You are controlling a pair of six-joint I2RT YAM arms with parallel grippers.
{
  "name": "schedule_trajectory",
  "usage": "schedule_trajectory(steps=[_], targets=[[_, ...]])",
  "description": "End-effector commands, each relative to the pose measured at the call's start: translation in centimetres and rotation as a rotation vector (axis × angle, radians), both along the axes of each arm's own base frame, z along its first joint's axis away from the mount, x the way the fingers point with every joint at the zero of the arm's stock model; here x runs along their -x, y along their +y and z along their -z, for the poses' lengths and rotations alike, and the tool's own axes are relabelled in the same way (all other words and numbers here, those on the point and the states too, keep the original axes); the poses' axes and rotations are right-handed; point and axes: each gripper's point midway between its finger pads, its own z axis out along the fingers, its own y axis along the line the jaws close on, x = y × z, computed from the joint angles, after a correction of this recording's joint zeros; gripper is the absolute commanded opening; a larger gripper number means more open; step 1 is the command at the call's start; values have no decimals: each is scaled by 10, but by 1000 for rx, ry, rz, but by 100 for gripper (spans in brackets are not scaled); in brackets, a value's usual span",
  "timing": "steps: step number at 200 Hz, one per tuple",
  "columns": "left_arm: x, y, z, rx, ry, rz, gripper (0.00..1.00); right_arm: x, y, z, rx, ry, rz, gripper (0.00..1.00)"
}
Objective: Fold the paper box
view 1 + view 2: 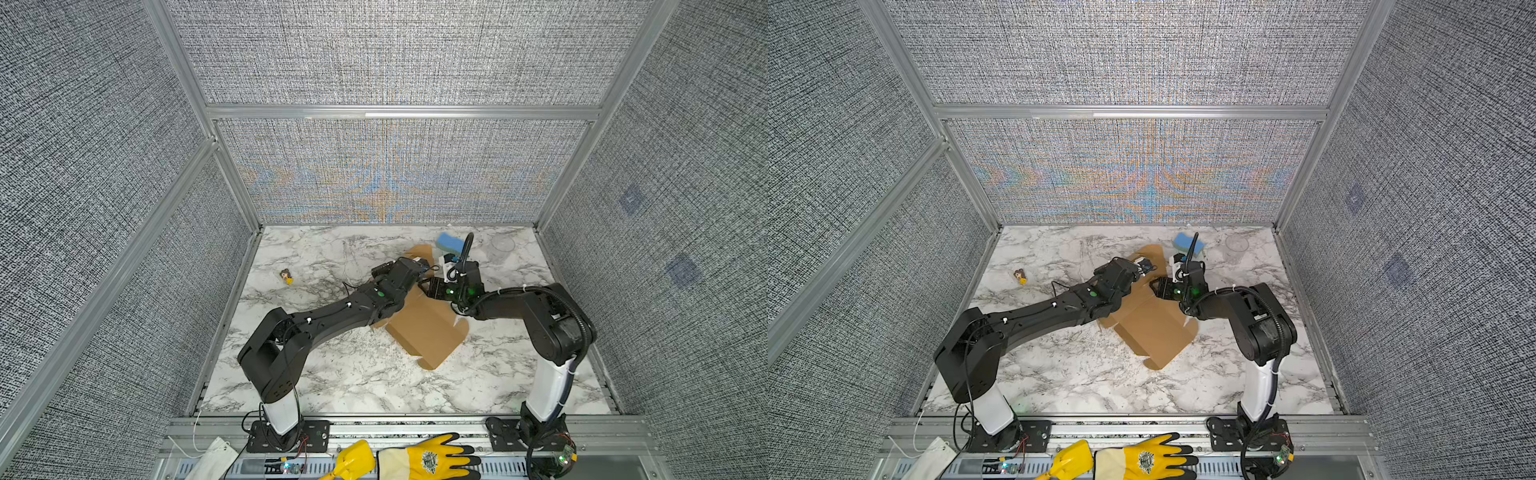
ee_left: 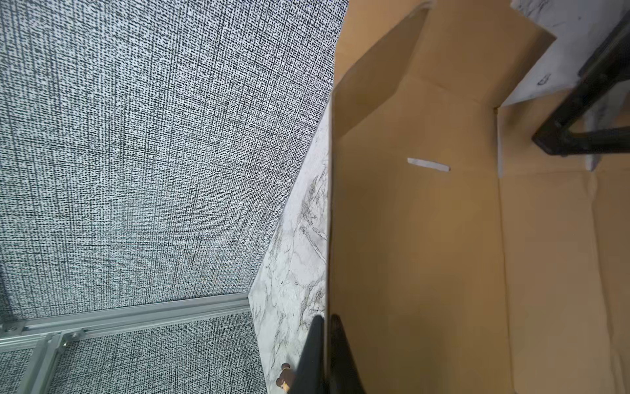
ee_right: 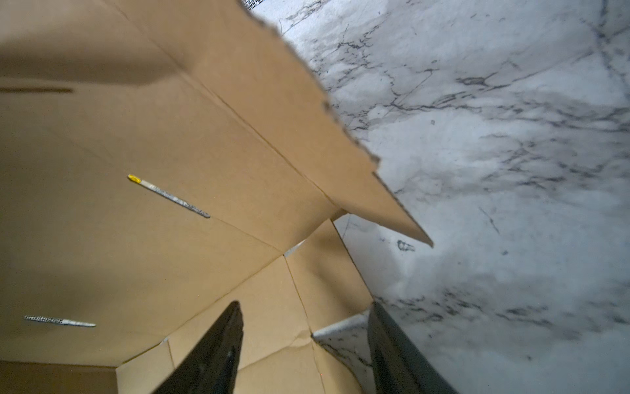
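the paper box [image 1: 428, 332], one plain brown corrugated sheet with creases, is lying mid-table on the veined marble table [image 1: 353, 374], its far panels standing raised. i'm seeing my left gripper [image 2: 326, 319] pinching a raised panel's thin edge, while my right gripper [image 3: 305, 307] is standing spread over a small flap. two narrow slots [image 3: 168, 196] are showing; one blue sponge [image 1: 450, 241] is sitting just beyond.

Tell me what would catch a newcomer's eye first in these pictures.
The brown paper box lies half unfolded in the middle of the marble table, with both black arms bent over its far end. The left hand pinches one raised wall edge; the right hand stands open by a corner flap. A blue sponge sits behind it, and a yellow glove lies on the front rail.
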Motion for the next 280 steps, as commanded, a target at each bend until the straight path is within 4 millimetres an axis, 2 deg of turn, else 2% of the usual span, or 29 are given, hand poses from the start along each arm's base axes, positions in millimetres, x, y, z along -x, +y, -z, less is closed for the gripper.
schedule_trajectory(steps=[1,29,69,117,176,207,252,280], targets=[[-1,-2,-6,27,-2,-5,1,2,7,0,-13,-4,-39,60],[-1,-2,-6,25,0,-7,1,5,17,-10,-45,-39,-73,59],[-1,-1,-6,31,2,-14,0,13,28,-25,-73,-92,-108,51],[0,-4,-17,60,-5,-12,0,22,39,-34,-82,-141,-127,46],[0,-1,-19,83,4,-21,0,36,33,-36,-45,-213,-110,46],[0,-1,-19,92,7,-24,0,45,40,-37,-88,-222,-123,46],[2,1,-20,92,8,-24,0,42,26,-42,-80,-239,-41,46],[2,0,-20,101,11,-25,0,39,27,-33,-145,-165,6,47]])
